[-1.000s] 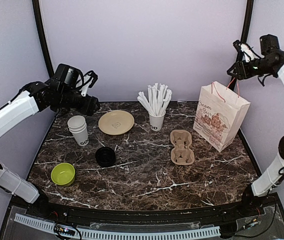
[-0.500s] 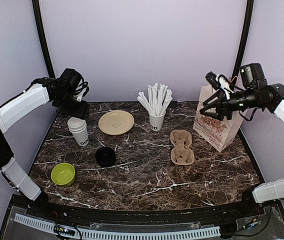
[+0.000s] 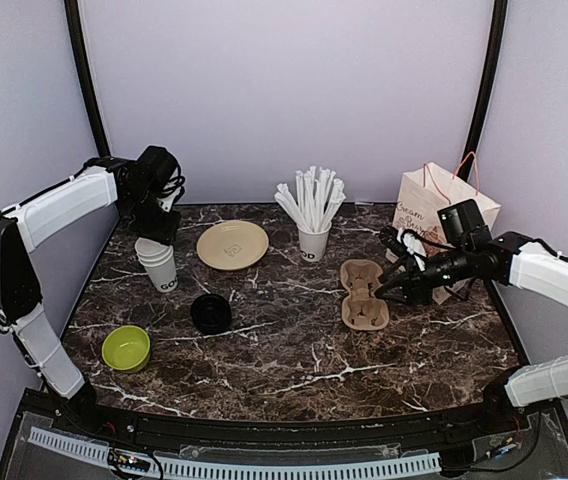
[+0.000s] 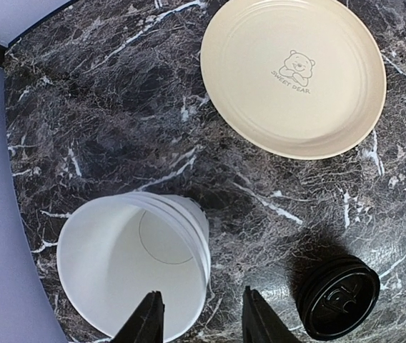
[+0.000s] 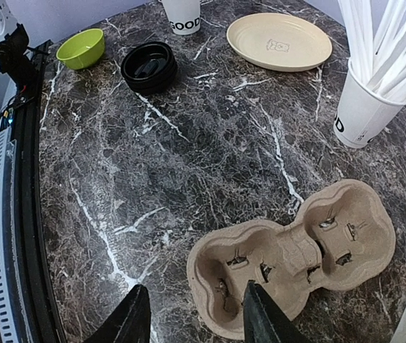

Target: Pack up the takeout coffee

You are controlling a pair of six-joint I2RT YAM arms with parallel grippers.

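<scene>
Hovering at the far left of the bench (image 3: 294, 352), my left fingers (image 3: 161, 232) stood spread above the stack of white paper cups (image 3: 157, 264), which were lettered GOOD on the side and open at the top. In the left wrist view one finger (image 4: 148, 323) lay over the top cup's mouth and the other (image 4: 259, 321) outside its wall, so part of the rim sat between them. I could not tell whether either touched the paper. The stack of round black lids (image 3: 210, 313) stood apart from the cups, nearer my bases. A lime-green bowl (image 3: 126, 347) sat further left and nearer, and a cream plate (image 3: 232, 245) printed with a small bear lay just right of the cups. My right fingers (image 3: 396, 270) were spread too and pinched nothing. They hung low at the right side of the brown pulp cup carrier (image 3: 362, 295), which lay flat on the bench. In the right wrist view the carrier's nearest end showed between the two fingertips. Behind that arm the printed paper bag (image 3: 426, 208) with red cord handles stood upright near the right edge. A white cup of paper-wrapped straws (image 3: 312, 238) stood at the back, between plate and bag.
</scene>
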